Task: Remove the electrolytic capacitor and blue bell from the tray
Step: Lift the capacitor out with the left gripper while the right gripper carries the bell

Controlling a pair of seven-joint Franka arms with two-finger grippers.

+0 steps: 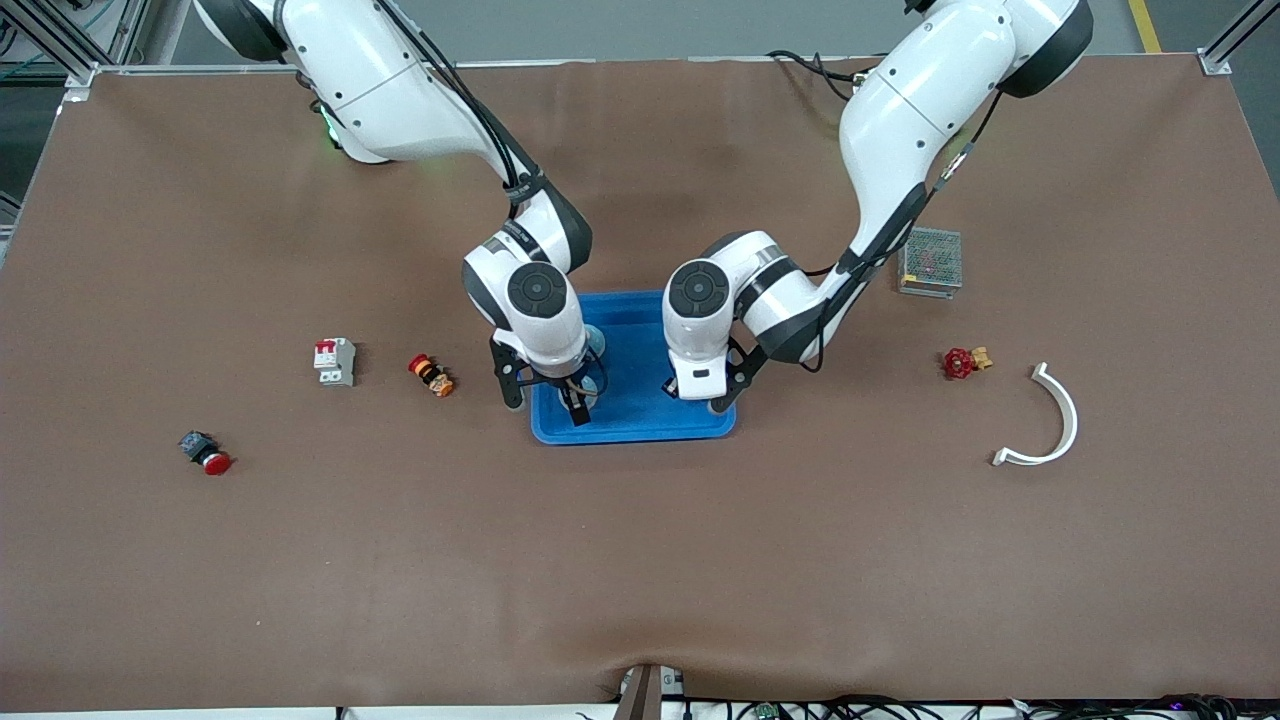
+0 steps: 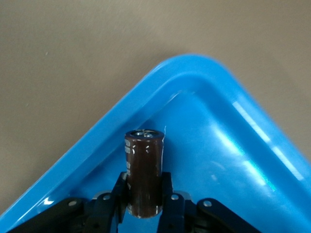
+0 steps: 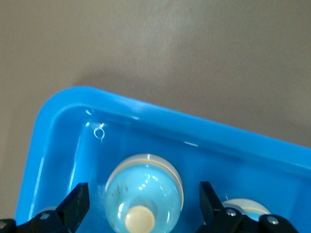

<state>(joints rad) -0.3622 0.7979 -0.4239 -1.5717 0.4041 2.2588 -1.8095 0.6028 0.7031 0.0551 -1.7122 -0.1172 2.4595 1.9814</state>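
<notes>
Left gripper (image 2: pixel 144 204): we see it pinching the capacitor (image 2: pixel 144 170), upright in the blue tray (image 2: pixel 97 145) corner.
Right gripper (image 3: pixel 145 201): we see fingers spread either side of the bell (image 3: pixel 144 191), in the tray.

- The blue tray (image 3: pixel 58 111) fills the lower part, one rounded corner showing, brown table (image 3: pixel 160 48) around it.
- A pale blue bell (image 3: pixel 144 194) sits inside the tray near that corner.
- The right gripper (image 3: pixel 143 201) straddles the bell, fingers (image 3: pixel 77 201) spread wide, clear of it.
</notes>
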